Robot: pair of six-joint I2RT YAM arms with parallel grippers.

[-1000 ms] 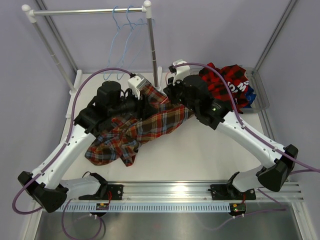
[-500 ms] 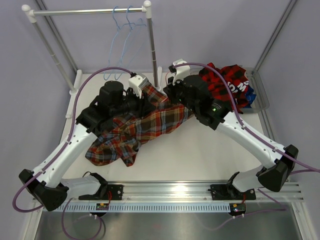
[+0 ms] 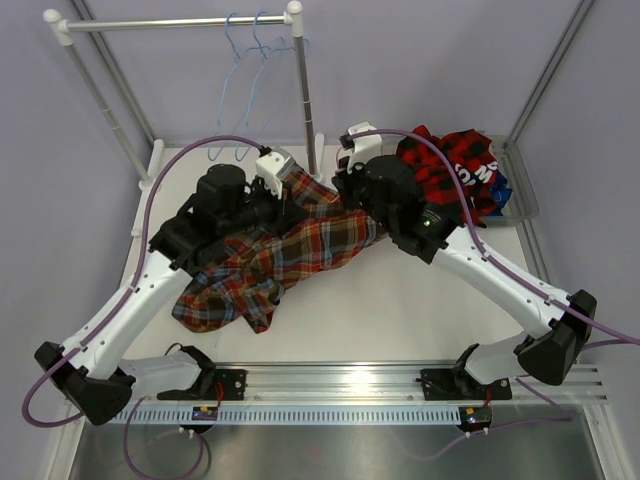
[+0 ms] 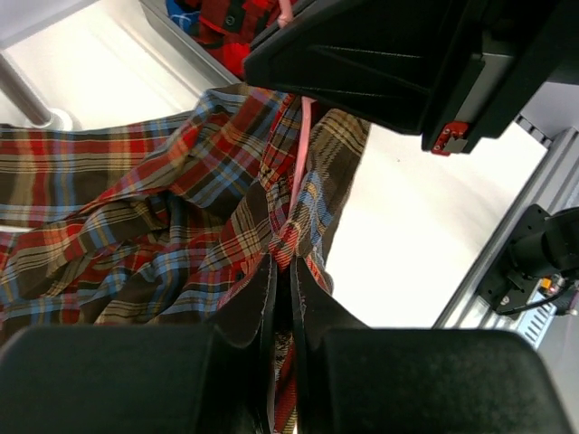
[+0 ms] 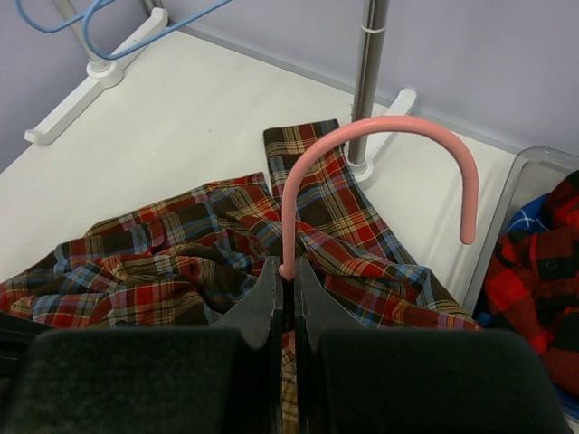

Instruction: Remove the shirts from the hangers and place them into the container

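ok so the brown plaid shirt (image 3: 325, 240) has red and blue stripes, plus pink hanger (image 5: 389, 124), light blue hangers (image 3: 245, 80), red-black check shirt (image 3: 445, 170)

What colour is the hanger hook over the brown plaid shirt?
The hanger hook is pink, clearest in right wrist view.

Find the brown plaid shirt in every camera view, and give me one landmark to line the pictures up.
Top external: the brown plaid shirt sprawls mid-table between the arms.
Left wrist: it fills the left and centre.
Right wrist: it runs from lower left to centre.
Shared landmark: the red-and-black shirt in the container, at the left wrist view's top edge and the right wrist view's right edge.
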